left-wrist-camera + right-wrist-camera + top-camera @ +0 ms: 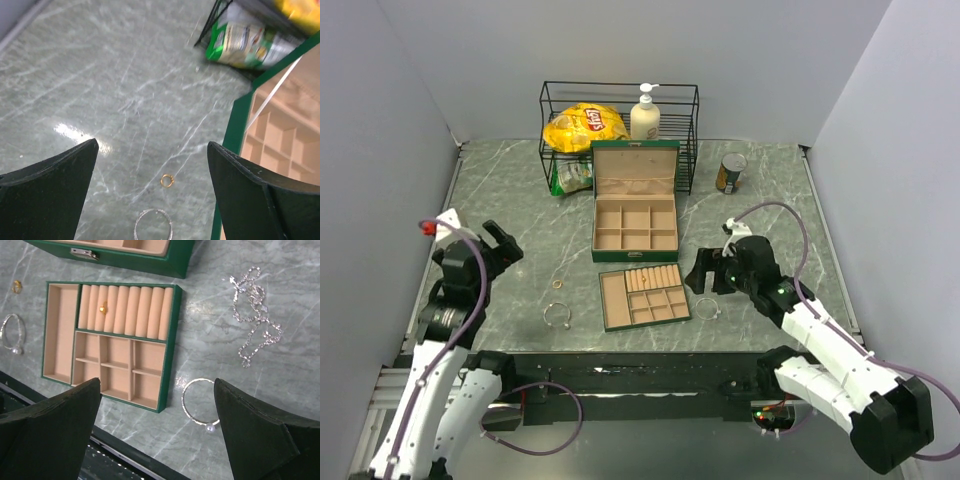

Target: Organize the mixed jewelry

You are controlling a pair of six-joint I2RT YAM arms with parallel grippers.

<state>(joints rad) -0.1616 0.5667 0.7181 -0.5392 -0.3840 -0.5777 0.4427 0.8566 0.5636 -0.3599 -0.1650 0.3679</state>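
Left end effector (152, 145) and right end effector (157, 382) hover released, jaws wide, touching nothing. On the worktop (510, 190), an open green box (635, 205) stands beyond the tray (171, 340). A chain (248, 290) and bangle (183, 400) lie to the tray's right, a second bangle (557, 316) and a gold ring (166, 180) to its left.

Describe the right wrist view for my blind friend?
A green tray with tan compartments lies on a grey marbled table, a small gold piece in its ring rolls. Right of it lie a silver bangle and a tangled silver chain, left of it another bangle and a gold ring; two dark fingers, spread apart, frame the bottom.
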